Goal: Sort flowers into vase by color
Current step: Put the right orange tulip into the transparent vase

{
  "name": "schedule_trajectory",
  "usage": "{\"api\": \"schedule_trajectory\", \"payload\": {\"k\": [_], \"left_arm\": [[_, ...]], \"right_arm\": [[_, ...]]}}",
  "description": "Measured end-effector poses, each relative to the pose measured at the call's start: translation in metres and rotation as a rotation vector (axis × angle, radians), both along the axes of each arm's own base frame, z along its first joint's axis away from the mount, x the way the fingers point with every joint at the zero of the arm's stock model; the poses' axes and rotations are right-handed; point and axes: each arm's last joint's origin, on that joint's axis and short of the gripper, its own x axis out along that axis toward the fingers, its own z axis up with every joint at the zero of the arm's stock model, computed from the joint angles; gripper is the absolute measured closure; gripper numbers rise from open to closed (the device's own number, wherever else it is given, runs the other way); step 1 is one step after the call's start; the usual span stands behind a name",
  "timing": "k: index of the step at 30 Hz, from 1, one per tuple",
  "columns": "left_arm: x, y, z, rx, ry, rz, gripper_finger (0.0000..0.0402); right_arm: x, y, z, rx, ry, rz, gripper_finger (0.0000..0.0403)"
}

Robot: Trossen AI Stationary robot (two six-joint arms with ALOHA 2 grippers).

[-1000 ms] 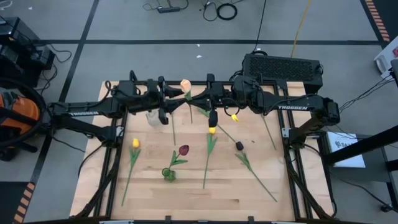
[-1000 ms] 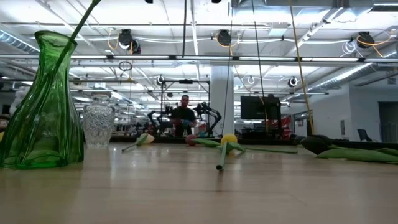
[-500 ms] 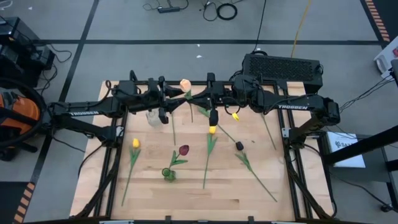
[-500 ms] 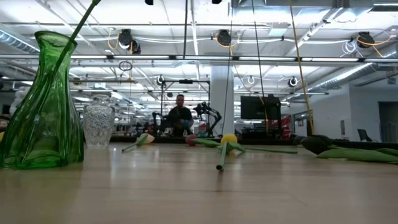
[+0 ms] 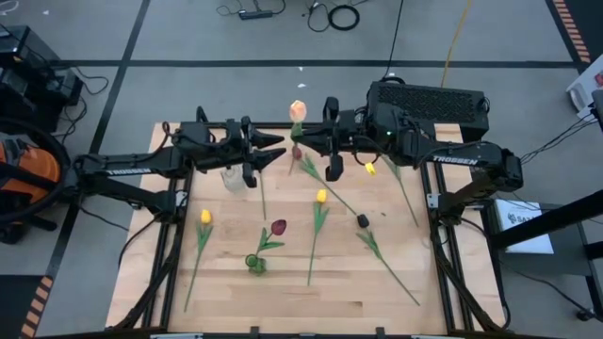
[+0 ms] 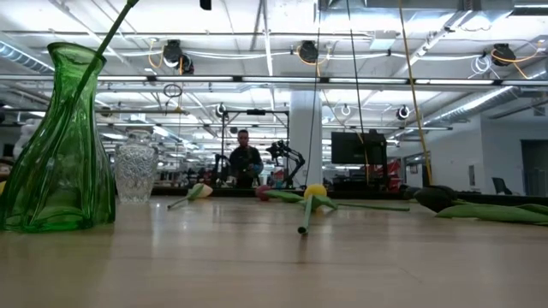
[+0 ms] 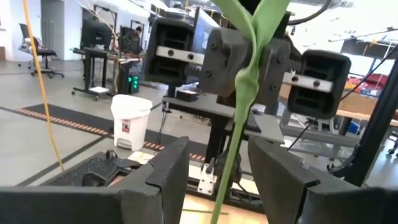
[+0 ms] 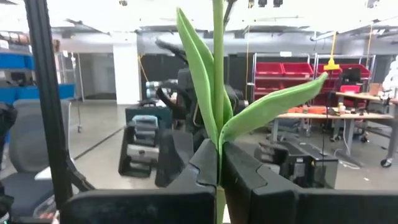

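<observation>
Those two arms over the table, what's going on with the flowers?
The right gripper is shut on a peach tulip, holding it by the stem above the back of the table. The left gripper faces it with its fingers open, the stem showing between them in the left wrist view. Other tulips lie loose on the wood: yellow, another yellow and a dark one. A maroon tulip stands in the green vase; a clear vase stands behind it.

The whole table (image 5: 226, 292) is being viewed at a slant from above, while it is being viewed level from its surface toward the room beyond. The green vase (image 6: 58, 141) is being shared by both. Each wrist camera is being aimed closely past its own fingers at the opposite arm.
</observation>
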Motion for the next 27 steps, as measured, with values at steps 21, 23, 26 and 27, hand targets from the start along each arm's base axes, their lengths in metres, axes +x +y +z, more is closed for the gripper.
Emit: {"api": "schedule_trajectory", "payload": {"k": [21, 23, 26, 27], "left_arm": [[0.023, 0.004, -0.017, 0.022, 0.046, -0.034, 0.0244], [0.023, 0.003, -0.017, 0.025, 0.046, -0.035, 0.0265], [0.023, 0.004, -0.016, 0.056, 0.043, -0.031, 0.0311], [0.023, 0.003, -0.016, 0.059, 0.04, -0.031, 0.033]], "right_arm": [[0.012, 0.0, -0.013, 0.03, 0.048, 0.013, 0.0402], [0.012, -0.001, -0.014, 0.03, 0.05, 0.011, 0.0402], [0.013, -0.001, -0.014, 0.032, 0.056, 0.006, 0.0403], [0.013, -0.001, -0.014, 0.033, 0.057, 0.006, 0.0403]]}}
